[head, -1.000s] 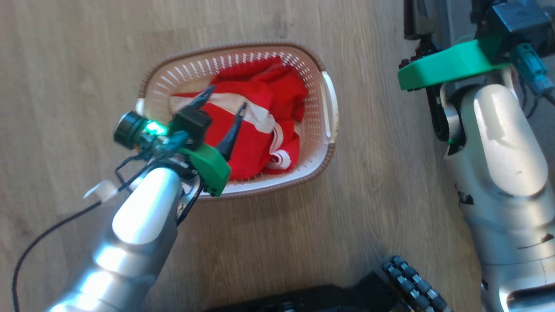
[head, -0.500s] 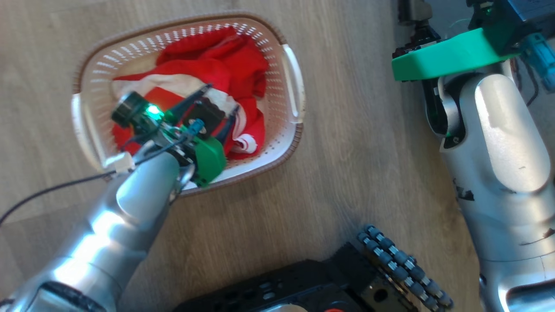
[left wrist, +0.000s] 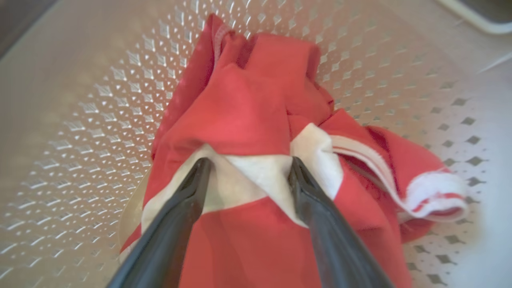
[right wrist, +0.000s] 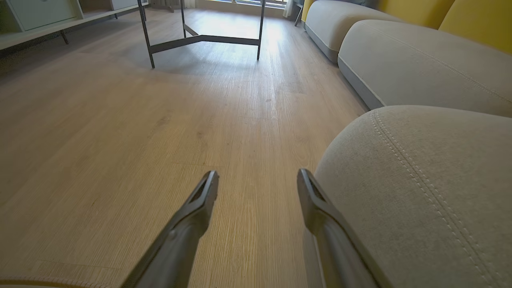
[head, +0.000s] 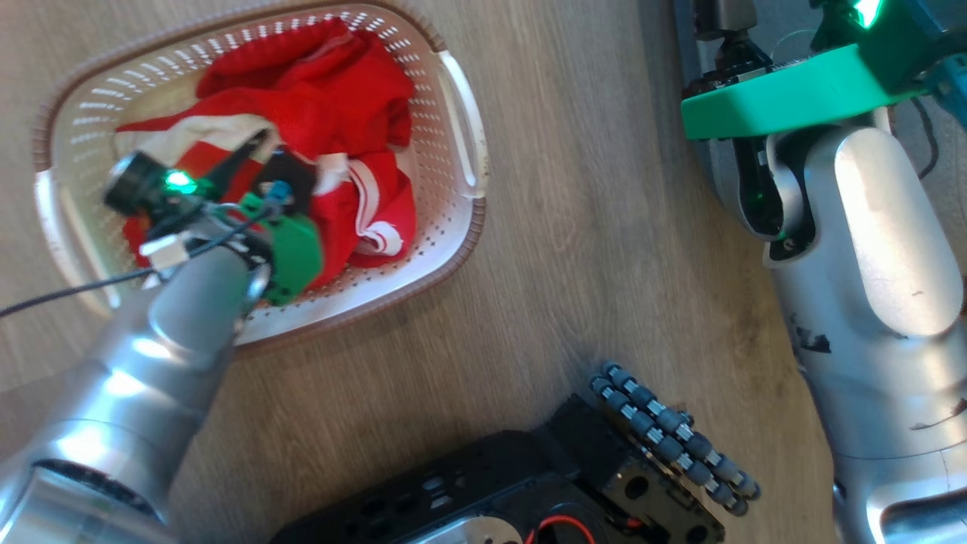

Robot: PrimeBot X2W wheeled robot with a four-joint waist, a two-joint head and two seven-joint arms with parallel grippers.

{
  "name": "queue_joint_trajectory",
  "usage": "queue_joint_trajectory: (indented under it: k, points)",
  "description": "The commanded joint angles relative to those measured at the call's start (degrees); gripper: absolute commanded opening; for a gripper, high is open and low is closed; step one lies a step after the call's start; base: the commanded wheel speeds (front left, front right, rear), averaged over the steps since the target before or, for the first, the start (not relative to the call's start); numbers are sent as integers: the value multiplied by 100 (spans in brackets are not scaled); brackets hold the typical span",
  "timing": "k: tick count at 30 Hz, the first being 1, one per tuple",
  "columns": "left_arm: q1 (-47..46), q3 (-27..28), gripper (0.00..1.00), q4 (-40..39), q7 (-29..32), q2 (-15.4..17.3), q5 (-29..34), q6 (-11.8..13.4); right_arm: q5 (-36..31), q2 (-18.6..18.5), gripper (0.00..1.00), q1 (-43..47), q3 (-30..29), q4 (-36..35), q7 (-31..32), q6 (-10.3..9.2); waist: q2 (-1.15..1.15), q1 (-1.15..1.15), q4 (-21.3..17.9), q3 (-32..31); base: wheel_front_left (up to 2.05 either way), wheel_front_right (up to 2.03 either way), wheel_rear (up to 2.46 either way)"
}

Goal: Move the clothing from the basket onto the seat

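Lying in a crumpled heap inside the basket point(head: 450, 249), the clothing point(left wrist: 248, 100) shows red folds with a white band and thin white stripes, and it covers much of the basket floor. The basket stands on the wooden floor point(right wrist: 120, 140).

The left gripper point(left wrist: 250, 162) is down in the basket with its two dark fingers spread wide. The tips sit at the white band of the uppermost garment, one to either side of a raised fold. The jaws have not closed, so nothing is held.

The right gripper point(right wrist: 258, 174) stands open and empty above the floor, just beside the rounded corner of the seat point(right wrist: 420, 180). The stretch of grey cushion in view carries no garment.

Assessment: the task is at its start. As far as the pictures show, no item has been transferred. The first pick is set up but not made. Outstanding work is to close on the fold, lift it clear of the rim, carry it to the seat and release, then repeat for whatever is left in the basket. The number of garments in the heap cannot be determined.
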Motion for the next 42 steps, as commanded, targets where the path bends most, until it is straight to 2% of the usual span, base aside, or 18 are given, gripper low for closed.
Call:
queue_joint_trajectory:
  k: [1, 4, 7, 8, 9, 20, 34, 42]
  points:
    - [-32, 91, 100, 31, -29, 163, 35, 63, 56, 72, 100, 165, 59, -222, -27, 13, 0, -1, -94, 90, 0, 0, 0]
    - [-121, 104, 100, 309, -28, 221, 10, 115, 128, 72, 100, 164, 49, -258, -27, 13, 0, -1, -172, 153, 0, 0, 0]
    - [-179, 118, 100, 418, -28, 229, -50, 52, 164, 72, 100, 178, 23, -266, -27, 13, 0, -1, -202, 183, 0, 0, 0]
    - [-188, 114, 48, 404, -28, 230, -62, 19, 168, 72, 100, 186, 13, -270, -27, 13, 0, -1, -204, 186, 0, 0, 0]
    - [-191, 103, 0, 379, -28, 234, -70, -23, 170, 72, 100, 192, 5, -271, -27, 13, 0, -1, -205, 187, 0, 0, 0]
    - [-38, 102, 0, -117, -29, 97, -260, -272, 106, 72, 100, 201, -102, -75, -27, 13, 0, -1, 6, -197, 0, 0, 0]
    - [989, 265, 0, -1501, -29, 41, -526, -470, -255, 72, 100, 601, -145, 441, -27, 13, 0, -1, 535, -1610, 0, 0, 0]
    - [1586, 467, 0, -1972, -29, -98, -637, -504, -393, 72, 100, 993, -165, 735, -27, 13, 0, -1, 818, -2468, 0, 0, 0]
